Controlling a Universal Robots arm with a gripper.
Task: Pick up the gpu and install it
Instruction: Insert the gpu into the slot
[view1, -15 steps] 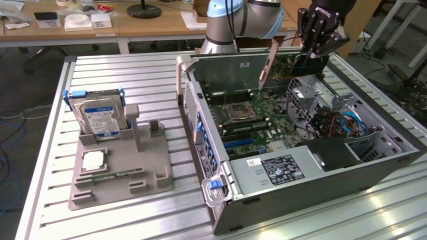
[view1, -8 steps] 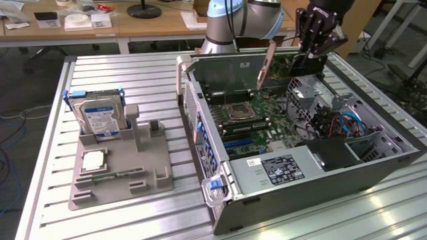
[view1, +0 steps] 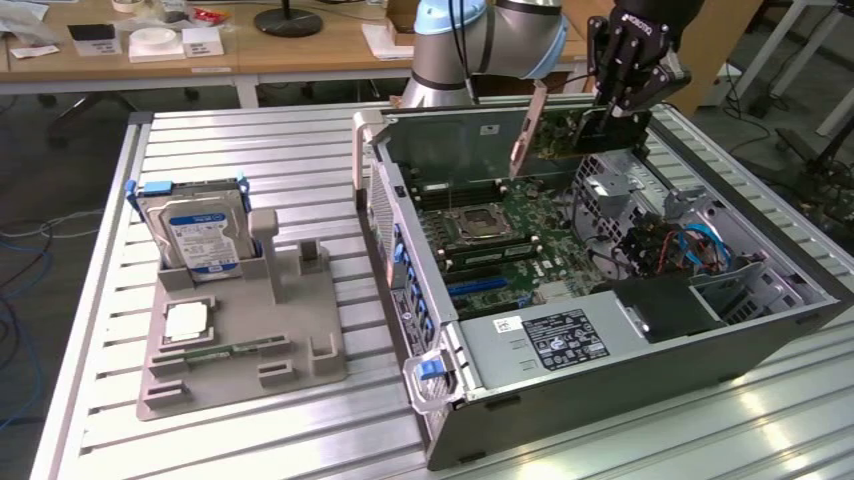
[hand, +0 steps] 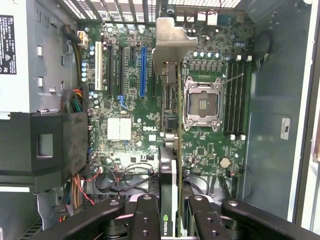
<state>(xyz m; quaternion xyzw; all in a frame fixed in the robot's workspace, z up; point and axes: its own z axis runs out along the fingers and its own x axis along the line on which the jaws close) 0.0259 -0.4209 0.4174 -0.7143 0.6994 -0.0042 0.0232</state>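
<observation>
the tool (view1: 622, 112) is closed on the gpu (view1: 567, 135), with one finger on each face of the card, and holds it on edge over the far end of the open computer case (view1: 574, 410). in the exterior view the card hangs below the tool, its silver end bracket (view1: 534, 120) pointing toward the exterior view's left, and its lower edge is clear of the motherboard (view1: 501, 250); it is not seated in any slot. in the wrist view the gpu (hand: 172, 150) is seen edge-on between the two black fingers (hand: 146, 220) of the tool (hand: 172, 212), with the fan shroud on one side and the thin green board on the other. the bracket (hand: 172, 42) sits at the end of the card away from the tool. below the card lies the motherboard (hand: 125, 100). the card's line runs between the blue expansion slot (hand: 143, 70) and the cpu socket (hand: 202, 102), closer to the socket side. the memory slots (hand: 235, 100) lie beyond the socket, next to the case wall (hand: 280, 75). the case lies on its side on the slatted metal bench (view1: 267, 150), with the power supply (view1: 547, 340) at its near end. on the exterior view's left, well apart from the case, a grey holder tray (view1: 240, 375) rests on the bench and carries a hard drive (view1: 200, 235) standing upright, a square chip (view1: 187, 320) and a narrow green stick (view1: 234, 350).
</observation>
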